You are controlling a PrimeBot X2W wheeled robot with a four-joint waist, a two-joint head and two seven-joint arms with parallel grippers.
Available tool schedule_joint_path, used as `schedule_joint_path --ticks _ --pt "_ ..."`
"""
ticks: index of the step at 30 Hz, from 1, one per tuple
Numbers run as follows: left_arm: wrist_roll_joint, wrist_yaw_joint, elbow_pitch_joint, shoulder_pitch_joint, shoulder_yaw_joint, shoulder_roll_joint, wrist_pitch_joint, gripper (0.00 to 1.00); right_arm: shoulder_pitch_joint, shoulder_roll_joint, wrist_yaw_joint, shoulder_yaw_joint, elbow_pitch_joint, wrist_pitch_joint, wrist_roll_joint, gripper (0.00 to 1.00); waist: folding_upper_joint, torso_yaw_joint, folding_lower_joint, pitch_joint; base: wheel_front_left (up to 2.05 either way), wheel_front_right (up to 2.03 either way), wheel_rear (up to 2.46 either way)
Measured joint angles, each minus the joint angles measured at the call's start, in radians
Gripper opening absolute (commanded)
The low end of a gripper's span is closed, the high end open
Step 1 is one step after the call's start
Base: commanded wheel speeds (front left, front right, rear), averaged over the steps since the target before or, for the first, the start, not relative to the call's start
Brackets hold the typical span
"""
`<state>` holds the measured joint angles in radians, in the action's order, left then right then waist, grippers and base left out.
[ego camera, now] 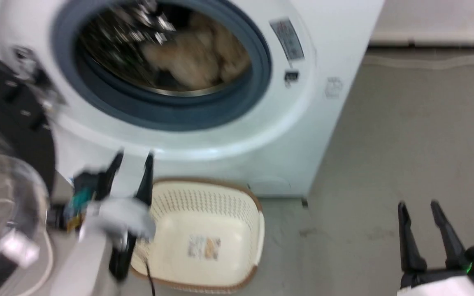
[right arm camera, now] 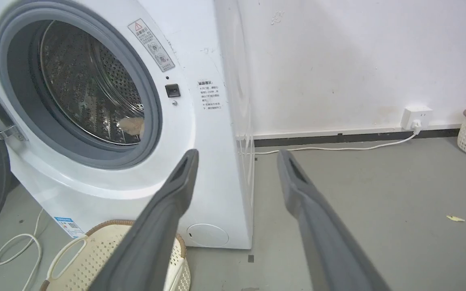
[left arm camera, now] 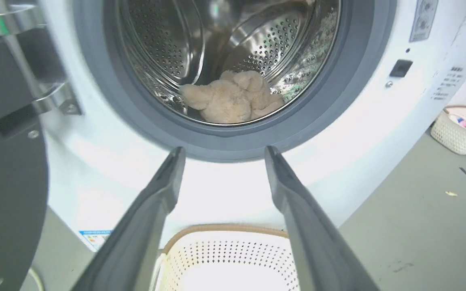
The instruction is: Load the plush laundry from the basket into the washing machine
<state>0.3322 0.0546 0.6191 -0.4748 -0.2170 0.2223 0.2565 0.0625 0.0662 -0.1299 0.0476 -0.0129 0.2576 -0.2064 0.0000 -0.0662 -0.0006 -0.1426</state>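
one plush laundry [left arm camera: 233, 99] lying in drum [left arm camera: 164, 48] of one washing machine [ego camera: 261, 139], door [ego camera: 10, 123] swung open. one basket [ego camera: 204, 201] on grey floor [ego camera: 405, 144] just before it. second basket [left arm camera: 455, 137] near white wall [right arm camera: 338, 60]. one socket [right arm camera: 417, 115]. two grippers: left end effector [ego camera: 134, 158], right end effector [ego camera: 418, 205], both spread wide, gripping nothing.

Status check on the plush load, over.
Left gripper open, empty, over basket. Right gripper open, empty. Plush laundry inside washing machine drum; basket bare. Door open, opening unobstructed.
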Motion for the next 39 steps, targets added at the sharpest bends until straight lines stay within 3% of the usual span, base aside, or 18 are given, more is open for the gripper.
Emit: schedule_joint_path --ticks 7,11,17,31,39 --pt "0.017 -0.073 -0.297 0.348 0.042 -0.004 0.000 1.00 0.072 -0.007 0.000 -0.008 0.001 0.000 0.033 1.00 0.0000 0.067 0.0001 0.143 0.00 0.00 0.00" --pt "0.006 -0.062 -0.448 0.469 0.043 -0.030 0.000 1.00 0.084 -0.010 0.000 -0.032 -0.006 0.000 0.060 1.00 0.0000 0.101 0.0004 0.181 0.00 0.00 0.00" --pt "-0.090 -0.087 -0.567 0.576 0.069 -0.044 0.000 1.00 0.102 -0.013 0.000 -0.018 -0.039 0.000 0.046 1.00 0.0000 0.117 0.0005 0.208 0.00 0.00 0.00" --pt "-0.173 -0.024 -0.569 0.602 0.069 -0.062 0.000 1.00 0.134 -0.013 0.000 -0.005 -0.023 0.000 0.050 1.00 0.0000 0.104 0.0006 0.210 0.00 0.00 0.00" --pt "-0.203 -0.014 -0.546 0.583 0.075 -0.084 0.000 1.00 0.133 -0.013 0.000 -0.007 -0.004 0.000 0.057 1.00 0.0000 0.088 0.0007 0.184 0.00 0.00 0.00"
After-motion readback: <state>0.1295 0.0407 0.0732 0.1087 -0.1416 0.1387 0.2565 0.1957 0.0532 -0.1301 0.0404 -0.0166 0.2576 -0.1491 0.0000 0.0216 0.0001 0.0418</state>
